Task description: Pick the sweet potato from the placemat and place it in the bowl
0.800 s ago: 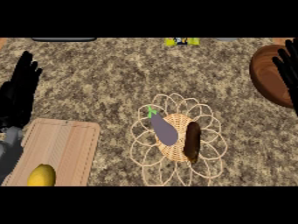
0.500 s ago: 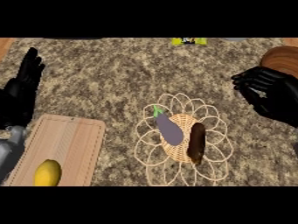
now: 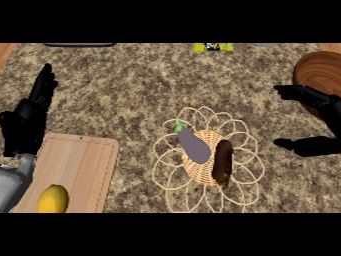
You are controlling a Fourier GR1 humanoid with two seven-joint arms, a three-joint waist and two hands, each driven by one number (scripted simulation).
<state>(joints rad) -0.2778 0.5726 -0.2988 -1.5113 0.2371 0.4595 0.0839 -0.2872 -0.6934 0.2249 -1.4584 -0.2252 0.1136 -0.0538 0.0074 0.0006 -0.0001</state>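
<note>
Lemon [image 3: 53, 198]: on cutting board [image 3: 84, 165], desk's near left corner.
Sweet potato [image 3: 222, 160]: on woven placemat [image 3: 202, 162] beside eggplant [image 3: 193, 145], mid-desk.
Left hand [image 3: 27, 122]: fingers straight, released.
Right hand [image 3: 328, 125]: spread wide, grasping nothing.
Bowl [image 3: 328, 75]: desk's far right edge.

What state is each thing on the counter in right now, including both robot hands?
Sweet potato: lying on the placemat, unheld.
Eggplant: lying on the placemat beside it.
Wooden bowl: upright, nothing visible inside.
Lemon: resting on the cutting board.
Left robot hand: open, resting.
Right robot hand: open, holding nothing.
</note>
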